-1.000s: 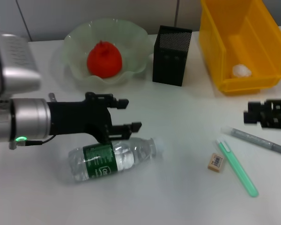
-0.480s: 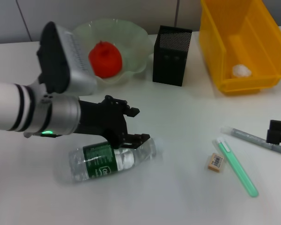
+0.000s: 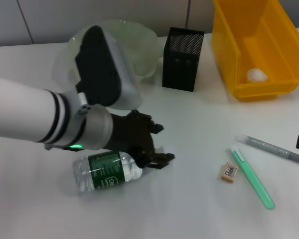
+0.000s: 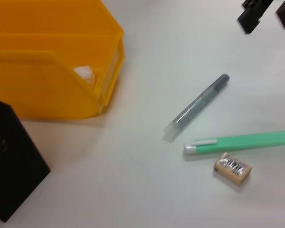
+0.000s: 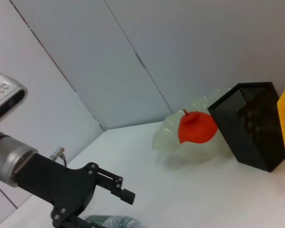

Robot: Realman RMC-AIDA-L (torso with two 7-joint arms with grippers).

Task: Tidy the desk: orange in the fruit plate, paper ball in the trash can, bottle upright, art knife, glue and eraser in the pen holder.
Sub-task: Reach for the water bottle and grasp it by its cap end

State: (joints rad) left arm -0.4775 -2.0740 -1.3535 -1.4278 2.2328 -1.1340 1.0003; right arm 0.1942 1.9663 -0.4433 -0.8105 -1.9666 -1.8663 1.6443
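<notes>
The bottle (image 3: pixel 107 172) lies on its side on the desk (image 3: pixel 199 209), green label up. My left gripper (image 3: pixel 161 143) is open and straddles its cap end, which is hidden under the fingers. In the head view the left arm hides the orange, while the right wrist view shows the orange (image 5: pixel 197 128) in the fruit plate (image 3: pixel 145 50). The paper ball (image 3: pixel 257 75) rests in the trash can (image 3: pixel 269 30). Near the right edge the eraser (image 3: pixel 229 172), the green art knife (image 3: pixel 252 177) and the grey glue (image 3: pixel 272 148) lie on the desk. My right gripper (image 4: pixel 266 13) hovers open beyond them.
The pen holder (image 3: pixel 183 59) stands between the fruit plate and the trash can. The bulky left arm covers the left middle of the desk. Bare tabletop shows along the front edge and between the bottle and the eraser.
My left arm has swung right along the bottle to its cap end, now covering the orange. The right gripper has pulled back almost out of the head view's right edge.
</notes>
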